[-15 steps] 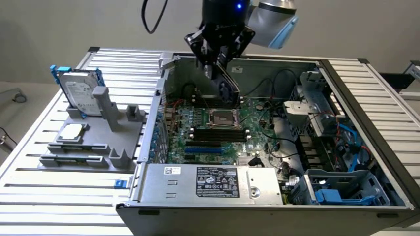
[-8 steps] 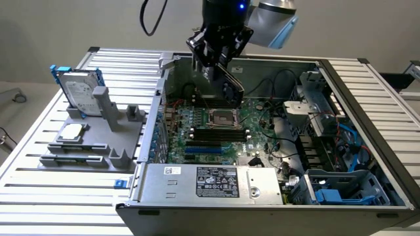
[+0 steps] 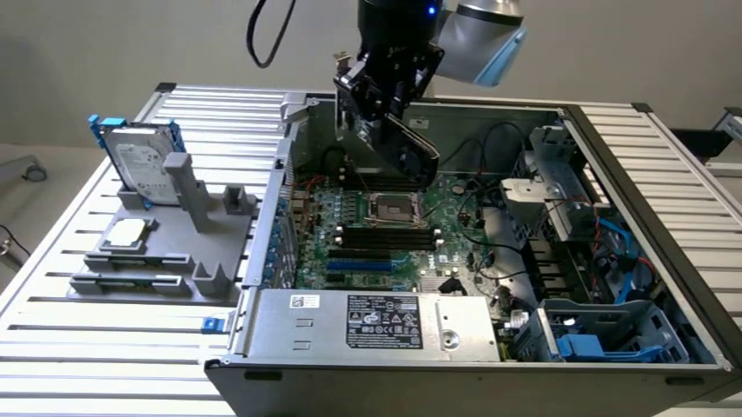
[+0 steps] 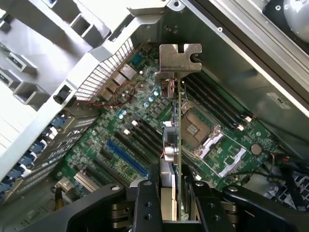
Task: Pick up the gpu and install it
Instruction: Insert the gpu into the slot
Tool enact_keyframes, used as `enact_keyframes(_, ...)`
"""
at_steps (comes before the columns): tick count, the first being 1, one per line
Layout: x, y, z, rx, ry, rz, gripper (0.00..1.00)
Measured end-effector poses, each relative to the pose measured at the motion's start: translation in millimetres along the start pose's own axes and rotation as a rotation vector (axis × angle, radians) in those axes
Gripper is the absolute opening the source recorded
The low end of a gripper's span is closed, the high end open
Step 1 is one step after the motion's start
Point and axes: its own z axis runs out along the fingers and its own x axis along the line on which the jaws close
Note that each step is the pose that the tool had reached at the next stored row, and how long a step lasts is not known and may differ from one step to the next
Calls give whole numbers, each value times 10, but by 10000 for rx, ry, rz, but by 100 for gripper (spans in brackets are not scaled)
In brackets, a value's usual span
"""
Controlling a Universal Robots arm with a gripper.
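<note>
- Nearest, a silver power supply sits at the near edge of the open computer case.
- Beyond it lies the green motherboard with a blue slot.
- Above the board's far part, the claw is half closed on the gpu. It clamps the card's faces, with the silver bracket at the end away from the fingers.
- At the exterior view's left, a hard drive stands in a grey holder.

exterior: high, oblique, whole open case | wrist: close above motherboard | shared: motherboard
</note>
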Motion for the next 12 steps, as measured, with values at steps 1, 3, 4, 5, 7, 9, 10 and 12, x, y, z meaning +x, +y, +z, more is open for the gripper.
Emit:
enact_keyframes(1, 0, 0, 0, 19, -19, -167, 29)
enact_keyframes(3, 0, 0, 0, 49, -45, -491, 29)
enact_keyframes(4, 0, 0, 0, 61, -55, -666, 29)
enact_keyframes(5, 0, 0, 0, 70, -62, -846, 29)
enact_keyframes(7, 0, 0, 1, 90, -80, -1206, 29)
enact_keyframes(9, 1, 0, 1, 134, -121, -1572, 29)
enact_keyframes(10, 1, 0, 1, 159, -148, -1742, 29)
enact_keyframes(12, 1, 0, 1, 210, -199, -2081, 29)
